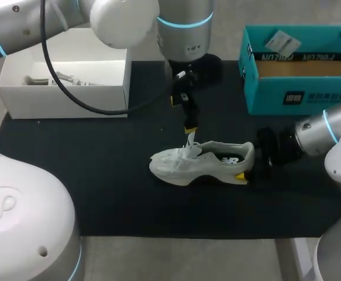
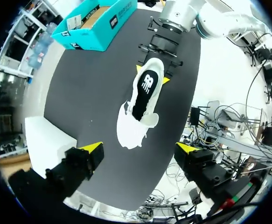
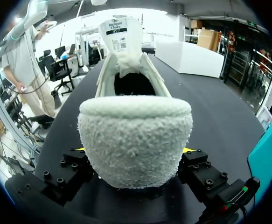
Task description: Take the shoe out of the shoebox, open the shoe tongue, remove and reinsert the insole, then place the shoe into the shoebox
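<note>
A white shoe (image 1: 199, 163) lies on its sole on the black mat (image 1: 100, 187), toe toward my left. Its tongue is pulled up and the black insole (image 1: 228, 158) shows inside. My right gripper (image 1: 251, 164) holds the heel, one finger on each side; in the right wrist view the fuzzy heel (image 3: 135, 140) fills the gap between the fingers of that gripper (image 3: 135, 151). My left gripper (image 1: 182, 115) hangs open well above the tongue. From the left wrist, the shoe (image 2: 140, 107) and insole (image 2: 146, 88) lie far ahead of the open left gripper (image 2: 140, 148).
A teal shoebox (image 1: 299, 88) stands at the back right of the mat, seen also as the teal box (image 2: 94, 28). A white box (image 1: 65, 88) with paper stuffing stands at the back left. The mat in front of the shoe is bare.
</note>
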`<state>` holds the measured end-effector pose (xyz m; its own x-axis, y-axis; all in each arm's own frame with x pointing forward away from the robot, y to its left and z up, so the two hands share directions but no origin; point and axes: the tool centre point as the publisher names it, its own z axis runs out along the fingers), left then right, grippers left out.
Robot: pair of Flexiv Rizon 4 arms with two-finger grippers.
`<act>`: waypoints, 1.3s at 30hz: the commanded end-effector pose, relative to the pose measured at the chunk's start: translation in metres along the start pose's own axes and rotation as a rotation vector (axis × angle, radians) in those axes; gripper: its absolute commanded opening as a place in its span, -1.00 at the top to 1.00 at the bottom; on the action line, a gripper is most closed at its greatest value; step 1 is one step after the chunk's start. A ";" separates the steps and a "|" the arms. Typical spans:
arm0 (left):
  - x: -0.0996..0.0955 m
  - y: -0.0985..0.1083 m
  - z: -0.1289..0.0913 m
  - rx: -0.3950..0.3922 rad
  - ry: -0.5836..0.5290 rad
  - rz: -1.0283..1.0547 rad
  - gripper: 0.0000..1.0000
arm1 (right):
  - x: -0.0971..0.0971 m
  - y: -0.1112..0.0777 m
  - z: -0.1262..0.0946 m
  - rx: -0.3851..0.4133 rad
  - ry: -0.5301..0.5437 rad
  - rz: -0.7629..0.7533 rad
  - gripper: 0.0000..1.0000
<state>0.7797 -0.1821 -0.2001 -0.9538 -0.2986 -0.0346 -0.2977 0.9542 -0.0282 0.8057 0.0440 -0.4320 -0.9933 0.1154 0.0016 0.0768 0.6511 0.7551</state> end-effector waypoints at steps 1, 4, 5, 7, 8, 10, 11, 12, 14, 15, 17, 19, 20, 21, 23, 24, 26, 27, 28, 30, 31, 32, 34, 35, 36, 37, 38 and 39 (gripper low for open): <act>0.008 -0.010 -0.001 0.151 -0.017 0.236 -1.00 | 0.000 -0.002 0.002 0.003 -0.003 0.000 1.00; 0.007 -0.017 0.007 0.243 -0.001 0.191 0.59 | 0.000 -0.002 0.002 0.003 -0.003 0.000 1.00; 0.006 -0.019 0.010 0.270 0.005 0.176 1.00 | 0.000 -0.002 0.002 0.003 -0.003 0.000 1.00; 0.008 -0.024 0.018 0.253 0.001 0.170 1.00 | 0.000 -0.002 0.002 0.003 -0.003 0.000 1.00; 0.009 -0.026 0.020 0.262 0.007 0.166 1.00 | 0.000 -0.002 0.002 0.003 -0.003 0.000 1.00; 0.012 -0.031 0.023 0.268 0.050 0.189 1.00 | 0.000 -0.002 0.002 0.003 -0.003 0.000 1.00; 0.014 -0.033 0.024 0.263 0.063 0.217 1.00 | 0.000 -0.002 0.002 0.003 -0.003 0.000 1.00; 0.014 -0.033 0.024 0.263 0.063 0.217 1.00 | 0.000 -0.002 0.002 0.003 -0.003 0.000 1.00; 0.014 -0.033 0.024 0.263 0.063 0.217 1.00 | 0.000 -0.002 0.002 0.003 -0.003 0.000 1.00; 0.014 -0.033 0.024 0.263 0.063 0.217 1.00 | 0.000 -0.002 0.002 0.003 -0.003 0.000 1.00; 0.014 -0.033 0.024 0.263 0.063 0.217 1.00 | 0.000 -0.002 0.002 0.003 -0.003 0.000 1.00; 0.014 -0.033 0.024 0.263 0.063 0.217 1.00 | 0.000 -0.002 0.002 0.003 -0.003 0.000 1.00; 0.014 -0.033 0.024 0.263 0.063 0.217 1.00 | 0.000 -0.002 0.002 0.003 -0.003 0.000 1.00; 0.014 -0.033 0.024 0.263 0.063 0.217 1.00 | 0.000 -0.002 0.002 0.003 -0.003 0.000 1.00; 0.014 -0.033 0.024 0.263 0.063 0.217 1.00 | 0.000 -0.002 0.002 0.003 -0.003 0.000 1.00; 0.014 -0.033 0.024 0.263 0.063 0.217 1.00 | 0.000 -0.002 0.002 0.003 -0.003 0.000 1.00; 0.014 -0.033 0.024 0.263 0.063 0.217 1.00 | 0.000 -0.002 0.002 0.003 -0.003 0.000 1.00; 0.017 -0.037 0.027 0.272 0.055 0.235 1.00 | 0.000 -0.002 0.002 0.003 -0.003 0.000 1.00; 0.019 -0.040 0.030 0.288 0.024 0.255 1.00 | 0.000 -0.002 0.002 0.003 -0.003 0.000 1.00; 0.024 -0.049 0.039 0.321 0.002 0.270 1.00 | 0.000 -0.002 0.002 0.003 -0.003 0.000 1.00; 0.026 -0.053 0.042 0.325 -0.007 0.278 1.00 | 0.000 -0.002 0.002 0.003 -0.003 0.000 1.00; 0.029 -0.057 0.046 0.327 -0.016 0.284 1.00 | 0.000 -0.002 0.002 0.003 -0.003 0.000 1.00; 0.035 -0.065 0.052 0.323 -0.005 0.303 1.00 | 0.000 -0.002 0.002 0.003 -0.003 0.000 1.00; 0.037 -0.069 0.056 0.319 -0.008 0.312 1.00 | 0.000 -0.002 0.002 0.003 -0.003 0.000 1.00; 0.039 -0.073 0.059 0.319 -0.008 0.317 1.00 | 0.000 -0.002 0.002 0.003 -0.003 0.000 1.00; 0.041 -0.076 0.062 0.321 -0.004 0.322 1.00 | 0.000 -0.002 0.002 0.003 -0.003 0.000 1.00; 0.042 -0.080 0.066 0.327 0.000 0.325 1.00 | 0.000 -0.002 0.002 0.003 -0.003 0.000 1.00; 0.043 -0.082 0.071 0.329 0.001 0.325 1.00 | 0.000 -0.002 0.002 0.003 -0.003 0.000 1.00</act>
<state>0.7606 -0.2581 -0.2529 -0.9950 0.0129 -0.0995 0.0460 0.9401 -0.3378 0.8057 0.0439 -0.4320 -0.9933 0.1153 0.0016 0.0768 0.6511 0.7551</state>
